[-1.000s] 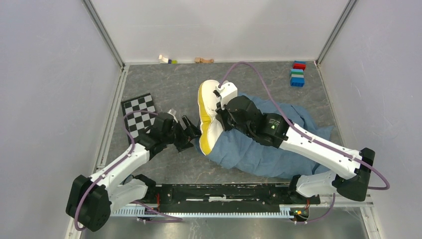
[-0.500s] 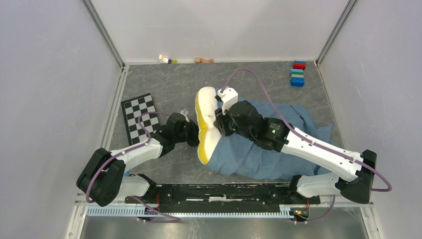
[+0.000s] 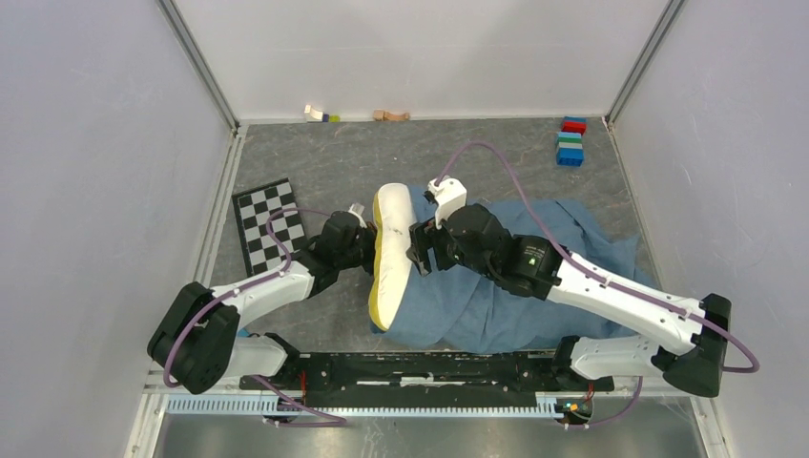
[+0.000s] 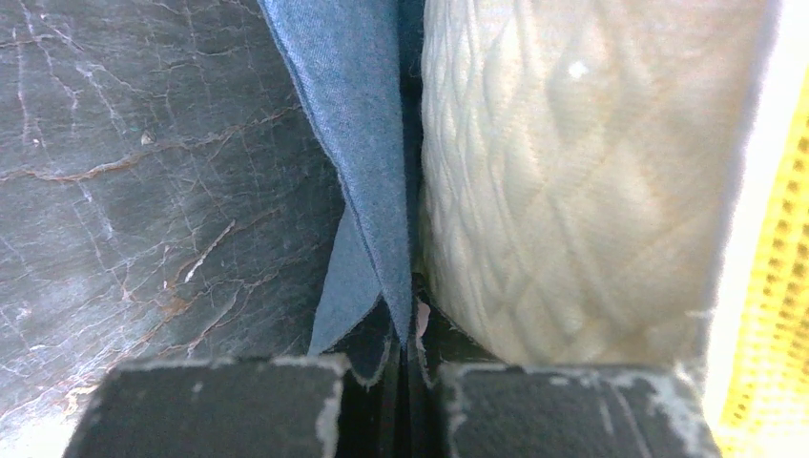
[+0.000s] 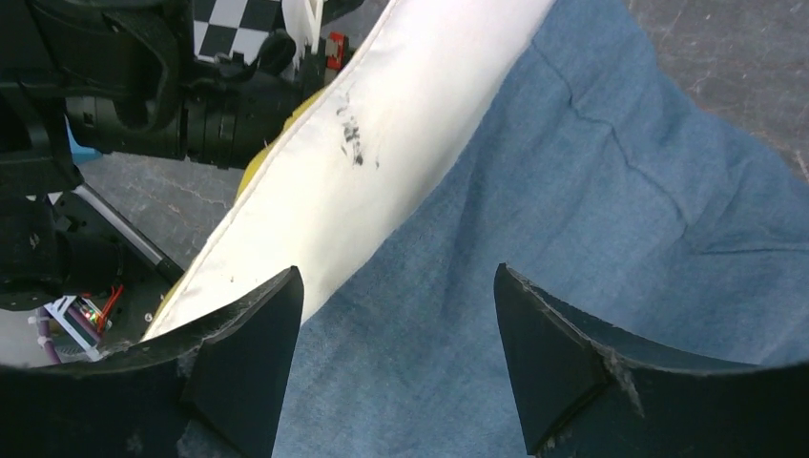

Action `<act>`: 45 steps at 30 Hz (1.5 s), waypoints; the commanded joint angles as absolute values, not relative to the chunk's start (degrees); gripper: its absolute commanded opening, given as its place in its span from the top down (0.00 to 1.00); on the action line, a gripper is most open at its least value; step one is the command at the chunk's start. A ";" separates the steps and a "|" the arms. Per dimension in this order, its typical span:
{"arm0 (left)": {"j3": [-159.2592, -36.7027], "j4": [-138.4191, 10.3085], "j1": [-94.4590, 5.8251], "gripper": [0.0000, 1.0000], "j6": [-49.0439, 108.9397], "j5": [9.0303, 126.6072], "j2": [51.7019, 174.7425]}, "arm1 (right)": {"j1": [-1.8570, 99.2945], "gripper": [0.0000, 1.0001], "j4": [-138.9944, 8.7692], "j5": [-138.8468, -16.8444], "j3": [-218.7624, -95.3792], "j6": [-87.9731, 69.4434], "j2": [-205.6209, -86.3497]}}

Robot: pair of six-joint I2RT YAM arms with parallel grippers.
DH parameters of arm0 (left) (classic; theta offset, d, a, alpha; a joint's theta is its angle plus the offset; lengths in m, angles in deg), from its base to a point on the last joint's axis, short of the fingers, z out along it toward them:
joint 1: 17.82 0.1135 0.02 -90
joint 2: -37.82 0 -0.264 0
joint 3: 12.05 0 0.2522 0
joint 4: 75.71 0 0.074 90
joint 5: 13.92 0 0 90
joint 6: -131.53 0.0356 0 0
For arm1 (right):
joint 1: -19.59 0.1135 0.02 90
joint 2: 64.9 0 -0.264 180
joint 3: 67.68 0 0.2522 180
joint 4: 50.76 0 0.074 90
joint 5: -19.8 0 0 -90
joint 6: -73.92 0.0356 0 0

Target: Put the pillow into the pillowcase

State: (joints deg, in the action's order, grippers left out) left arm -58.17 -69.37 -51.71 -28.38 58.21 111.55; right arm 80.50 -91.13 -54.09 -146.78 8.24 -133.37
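Note:
The pillow (image 3: 392, 250), cream-white with a yellow band, stands on its edge at mid-table, its right part inside the dusty-blue pillowcase (image 3: 520, 291). My left gripper (image 3: 367, 250) presses against the pillow's left side. It is shut on a fold of the pillowcase (image 4: 367, 172) edge, beside the quilted pillow (image 4: 563, 181). My right gripper (image 3: 421, 250) hovers at the pillow's right side, above the cloth. It stands open over the pillowcase (image 5: 591, 191), with nothing between its fingers (image 5: 250, 358), and the pillow (image 5: 382, 143) lies just to its left.
A checkerboard (image 3: 266, 223) lies behind the left arm. Stacked coloured blocks (image 3: 570, 141) sit at the back right, and small toys (image 3: 321, 114) lie by the back wall. White walls close in three sides. A black rail (image 3: 429, 367) runs along the near edge.
My left gripper moved right to the pillow and shut on the pillowcase edge. My right gripper opened and let go of the pillow, which shifted nearer and stands more upright.

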 commanded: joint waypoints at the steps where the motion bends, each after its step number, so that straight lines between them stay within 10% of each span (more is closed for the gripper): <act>1: -60.88 -71.22 -52.22 0.98 -28.35 59.11 109.57 | 81.13 0.20 -90.00 -52.36 -144.26 10.57 -134.23; 6: -60.88 -70.68 -52.32 0.98 -28.13 59.38 109.15 | 80.52 0.20 -88.14 -48.95 -141.17 11.44 -134.02; 12: -61.45 -68.33 -52.27 0.98 -27.35 60.46 108.09 | 79.04 0.64 -86.58 -48.20 -137.85 13.59 -131.43; 20: -62.29 -65.82 -52.27 0.98 -26.64 60.85 107.92 | 78.10 0.85 -85.46 -48.63 -135.84 13.31 -128.94; 45: -81.56 -44.07 -52.19 0.98 -14.76 67.97 103.33 | 77.16 1.00 -90.81 -44.86 -152.78 3.94 -129.23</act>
State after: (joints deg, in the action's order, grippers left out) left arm -68.90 -48.32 -52.10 -20.88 65.58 106.33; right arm 77.39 -91.35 -44.75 -142.60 7.95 -128.32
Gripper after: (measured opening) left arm 0.034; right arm 0.010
